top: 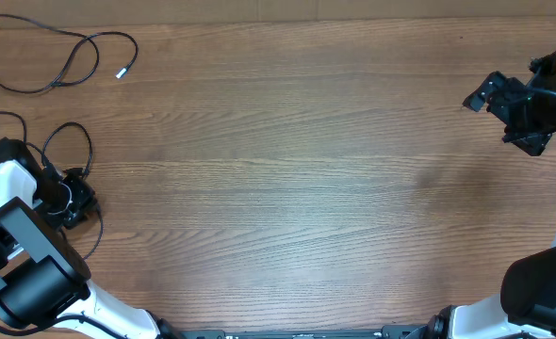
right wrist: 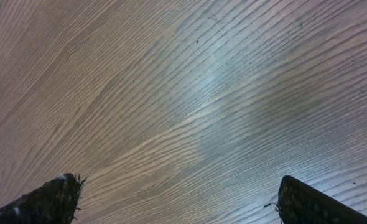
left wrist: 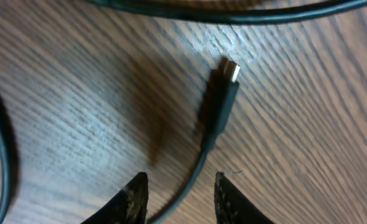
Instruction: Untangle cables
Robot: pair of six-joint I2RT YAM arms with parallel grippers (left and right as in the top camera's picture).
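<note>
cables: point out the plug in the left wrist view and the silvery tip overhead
plug (left wrist: 224, 106), left wrist view, on its black body
silvery tip (top: 122, 72), overhead view, on the pale end piece

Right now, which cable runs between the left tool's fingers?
The cable looped by the left arm; its plug lies just ahead of the left tool. The other cable lies apart in the far-left corner.

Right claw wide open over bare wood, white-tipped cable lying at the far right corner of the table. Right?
No. Overhead shows the white-tipped cable at the far left corner of the table. The right claw is wide open over bare wood.
</note>
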